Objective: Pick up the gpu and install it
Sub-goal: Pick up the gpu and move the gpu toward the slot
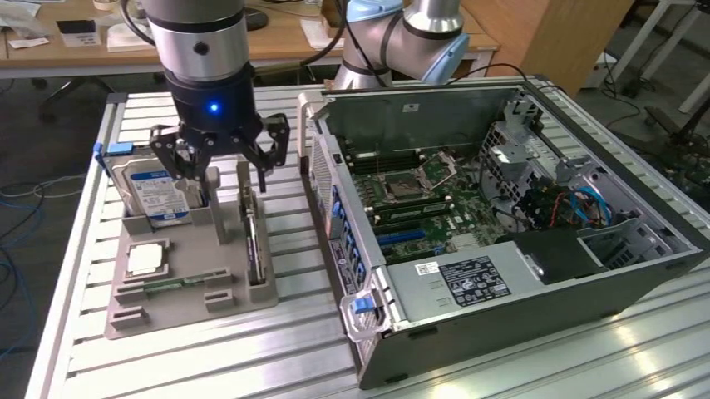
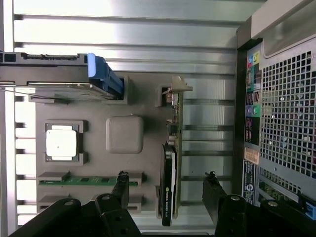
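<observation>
The pincer (image 1: 228,170) hangs wide open and empty over the grey holder (image 1: 178,291) on the counter (image 1: 278,349) — its fingers (image 2: 121,183) flank the gpu (image 2: 169,190), which stands on edge in its slot. The gpu's green logo and the hard drive's (image 1: 155,195) blue label are too small to read.

I see gpu (image 1: 258,245) upright in tray (image 1: 183,309), hard drive (image 1: 155,191) at its 10 o'clock, case (image 1: 500,249) at 3, exterior view.
</observation>
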Robot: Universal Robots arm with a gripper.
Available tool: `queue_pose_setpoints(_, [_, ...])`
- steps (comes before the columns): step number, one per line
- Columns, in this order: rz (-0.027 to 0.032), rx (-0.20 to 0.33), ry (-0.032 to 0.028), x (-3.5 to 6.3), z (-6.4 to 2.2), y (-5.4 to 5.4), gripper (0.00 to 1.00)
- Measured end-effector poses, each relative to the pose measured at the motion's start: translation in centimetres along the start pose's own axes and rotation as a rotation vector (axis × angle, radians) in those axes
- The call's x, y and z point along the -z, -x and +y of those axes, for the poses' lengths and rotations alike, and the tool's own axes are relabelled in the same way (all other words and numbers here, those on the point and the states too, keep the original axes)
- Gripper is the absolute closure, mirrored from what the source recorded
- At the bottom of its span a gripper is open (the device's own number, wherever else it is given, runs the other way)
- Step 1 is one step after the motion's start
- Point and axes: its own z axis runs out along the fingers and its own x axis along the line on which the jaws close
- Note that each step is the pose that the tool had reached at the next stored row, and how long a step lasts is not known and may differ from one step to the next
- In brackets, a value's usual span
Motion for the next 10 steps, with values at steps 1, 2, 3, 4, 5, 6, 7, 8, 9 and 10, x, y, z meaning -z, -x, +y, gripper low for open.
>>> queue_pose_setpoints(1, [-0.0001, 0.000, 0.0001, -0.06, -0.01, 0.01, 0.29])
queue_pose_setpoints(2, [-0.0001, 0.000, 0.0000, -0.12, -0.01, 0.01, 0.29])
queue_pose_setpoints(3, [0.0000, 0.000, 0.0000, -0.17, -0.01, 0.02, 0.29])
queue_pose_setpoints(4, [0.0000, 0.000, -0.0001, -0.23, -0.02, 0.02, 0.29])
queue_pose_setpoints(5, [0.0000, 0.000, 0.0000, -0.29, -0.02, 0.03, 0.29])
queue_pose_setpoints(6, [0.0000, 0.000, 0.0000, -0.35, -0.02, 0.04, 0.29])
queue_pose_setpoints(7, [0.0000, 0.000, -0.0001, -0.41, -0.03, 0.04, 0.29])
queue_pose_setpoints(8, [0.0000, 0.000, 0.0000, -0.48, -0.03, 0.05, 0.29])
queue_pose_setpoints(9, [-0.0001, 0.000, 0.0000, -0.56, -0.03, 0.05, 0.29])
queue_pose_setpoints(10, [0.0000, 0.000, 0.0000, -0.64, -0.04, 0.06, 0.29])
